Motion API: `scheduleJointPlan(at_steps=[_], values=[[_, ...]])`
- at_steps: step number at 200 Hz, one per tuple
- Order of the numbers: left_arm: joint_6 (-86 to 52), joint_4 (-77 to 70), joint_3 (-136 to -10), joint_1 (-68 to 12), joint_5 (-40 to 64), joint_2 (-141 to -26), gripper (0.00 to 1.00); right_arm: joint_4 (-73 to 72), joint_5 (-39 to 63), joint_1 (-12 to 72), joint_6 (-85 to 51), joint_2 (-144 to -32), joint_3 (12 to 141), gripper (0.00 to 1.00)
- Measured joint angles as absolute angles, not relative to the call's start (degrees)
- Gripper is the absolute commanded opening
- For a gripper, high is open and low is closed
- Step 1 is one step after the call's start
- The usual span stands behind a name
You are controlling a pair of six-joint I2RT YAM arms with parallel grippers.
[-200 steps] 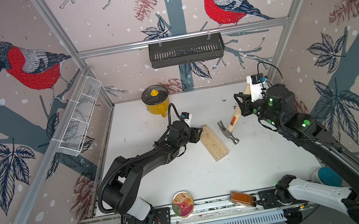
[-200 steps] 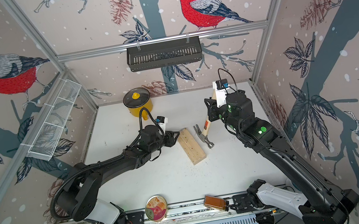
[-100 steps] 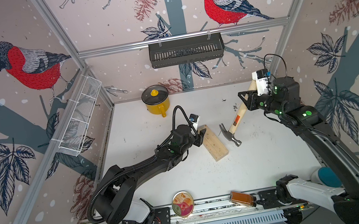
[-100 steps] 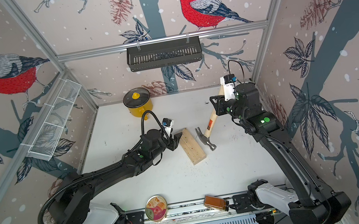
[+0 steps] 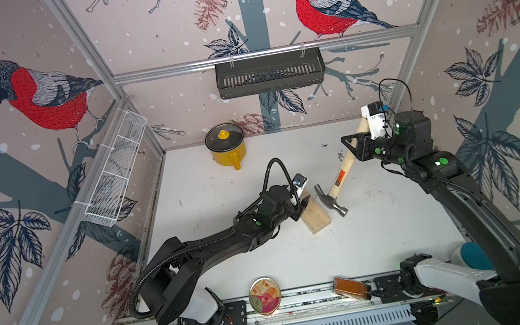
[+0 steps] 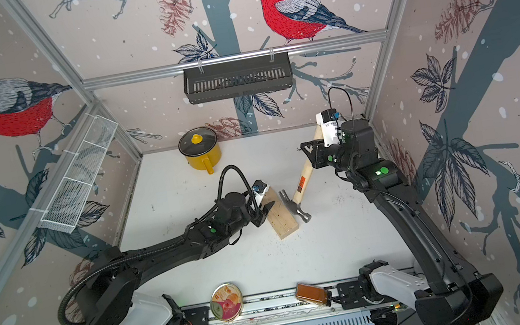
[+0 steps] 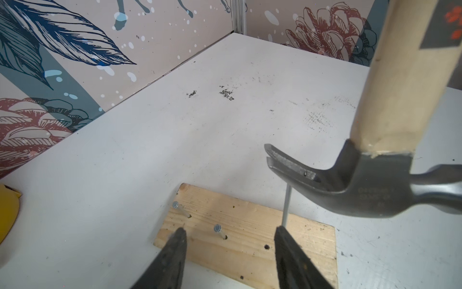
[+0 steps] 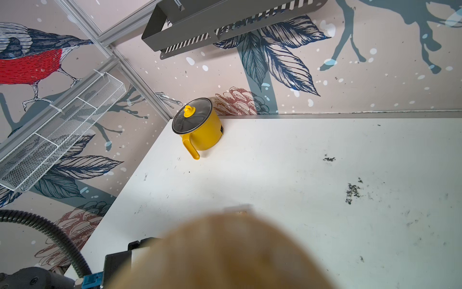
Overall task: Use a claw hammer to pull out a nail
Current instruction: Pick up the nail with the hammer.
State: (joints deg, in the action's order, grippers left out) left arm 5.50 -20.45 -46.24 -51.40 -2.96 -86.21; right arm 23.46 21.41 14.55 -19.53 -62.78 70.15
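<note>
**Findings.** The claw hammer (image 5: 342,178) stands over the wooden block (image 5: 316,214), which lies near the middle of the counter (image 5: 387,238). The right tool (image 5: 360,147) is clamped on the pale handle close to its butt end, towards the counter's far right corner. In the left wrist view the split claw holds the nail (image 7: 285,210) in its slot, the head caught above the steel and a long run of shank bare below. A fingertip (image 7: 282,235) of the left tool (image 7: 231,234) hides the foot of the shank, so we cannot tell whether the point has left the wood. The left tool's jaws stand apart, with both tips well above the block's top face and nothing gripped between them.

**Assessment.** We judge the draw to be well along but not proven complete.

**Recommendations.**
- With so much shank bare, the curved head has little purchase left for levering. We advise a steady pull along the shank's own line, not sideways, lest it bend or jam.
- The nail should sit deep in the slot, since near the claw tips it may slip free.
- The left tool should bear down firmly, or the block may rise with the nail.
- Two further nails (image 7: 217,228) stand tilted just beside the left tool, and the hammer's path should clear them.
</note>
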Motion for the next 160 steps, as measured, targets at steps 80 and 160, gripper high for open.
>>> scheduleJointPlan(at_steps=[80,160], values=[[8.84,-18.28,-48.90,-54.50,-3.14,-89.54,0.54,23.07,21.56,14.55,-19.53,-62.94,69.69,0.00],[9.04,-16.23,-50.78,-55.02,-4.73,-92.27,0.43,23.03,22.46,14.59,-19.55,-62.96,69.67,0.00]])
